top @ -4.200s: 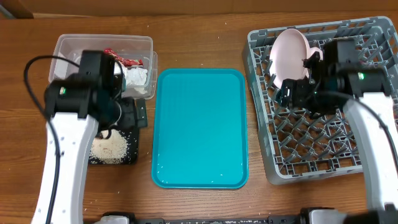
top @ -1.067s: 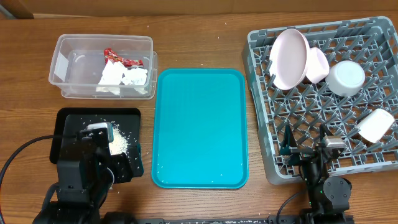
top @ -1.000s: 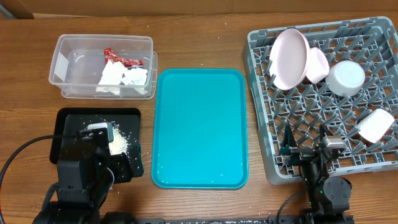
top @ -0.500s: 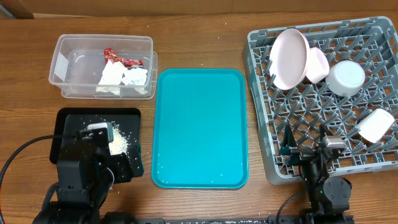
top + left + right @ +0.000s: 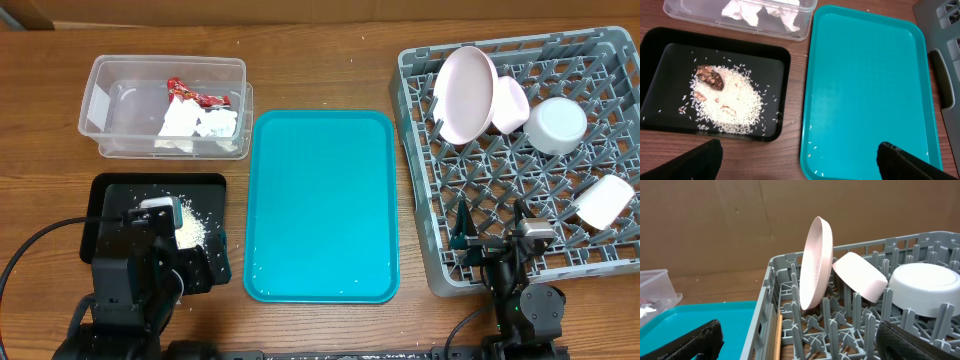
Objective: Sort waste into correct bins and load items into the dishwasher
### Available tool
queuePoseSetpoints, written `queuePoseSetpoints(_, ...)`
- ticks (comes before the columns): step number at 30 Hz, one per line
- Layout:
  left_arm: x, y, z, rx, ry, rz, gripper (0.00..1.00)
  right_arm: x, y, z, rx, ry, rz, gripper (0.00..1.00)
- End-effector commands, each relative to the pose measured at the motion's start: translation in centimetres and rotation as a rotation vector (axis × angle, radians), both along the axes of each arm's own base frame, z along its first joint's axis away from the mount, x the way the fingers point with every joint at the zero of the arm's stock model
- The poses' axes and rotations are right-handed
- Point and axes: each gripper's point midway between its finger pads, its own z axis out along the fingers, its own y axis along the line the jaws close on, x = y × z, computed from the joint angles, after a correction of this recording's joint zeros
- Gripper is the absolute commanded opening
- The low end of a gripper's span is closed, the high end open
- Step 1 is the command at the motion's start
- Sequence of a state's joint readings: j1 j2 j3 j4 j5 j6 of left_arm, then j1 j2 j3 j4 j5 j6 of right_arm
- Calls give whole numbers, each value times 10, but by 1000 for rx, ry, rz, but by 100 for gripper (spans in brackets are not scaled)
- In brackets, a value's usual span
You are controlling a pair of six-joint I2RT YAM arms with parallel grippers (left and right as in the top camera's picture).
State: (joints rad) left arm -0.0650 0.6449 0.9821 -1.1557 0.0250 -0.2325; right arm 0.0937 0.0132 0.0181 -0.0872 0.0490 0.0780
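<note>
The clear tub (image 5: 100, 75) holds the red wrapper (image 5: 190, 93) and white napkins (image 5: 200, 125). The black tray (image 5: 150, 180) holds rice (image 5: 727, 102) and a brown scrap (image 5: 710, 78). The grey rack (image 5: 520, 265) holds the plate (image 5: 468, 95) on edge, a pink bowl (image 5: 510, 103), a white bowl (image 5: 556, 125) and a white cup (image 5: 604, 200). A wooden chopstick (image 5: 776, 335) lies along the rack's left wall. My left gripper (image 5: 800, 165) is open and empty above the table's front edge, by the black tray. My right gripper (image 5: 800, 347) is open and empty at the rack's front.
The teal tray (image 5: 320, 205) lies between the bins and the rack, with a few rice grains (image 5: 812, 146) near its front left corner. Stray grains lie on the wood beside the black tray. A cardboard wall stands behind the table.
Since about four seconds ago both arms have drawn back from the tub and the rack to the table's front edge. Nothing has moved in the last second.
</note>
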Motion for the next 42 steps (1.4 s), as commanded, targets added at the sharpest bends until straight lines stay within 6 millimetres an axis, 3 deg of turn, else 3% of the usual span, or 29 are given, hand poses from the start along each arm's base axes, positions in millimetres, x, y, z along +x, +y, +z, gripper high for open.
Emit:
queuePoseSetpoints(1, -4, 5, -3, 30, -21, 10, 100, 0, 3, -2, 1, -2, 13, 100)
queuePoseSetpoints(13, 29, 3, -52, -3, -459, 19, 100, 0, 3, -2, 1, -2, 12, 100)
queuePoseSetpoints(18, 45, 3, -46, -18, -684, 25, 100, 0, 3, -2, 1, -2, 13, 100)
queuePoseSetpoints(25, 56, 4, -23, -16, -945, 28, 100, 0, 3, -2, 1, -2, 13, 100)
queuePoseSetpoints(28, 59, 4, -46, -12, -858, 26, 100, 0, 3, -2, 1, -2, 12, 100)
queuePoseSetpoints(30, 58, 4, -75, -2, -740, 26, 100, 0, 3, -2, 1, -2, 12, 100)
queuePoseSetpoints(42, 58, 3, -74, -1, -744, 19, 100, 0, 3, -2, 1, -2, 13, 100)
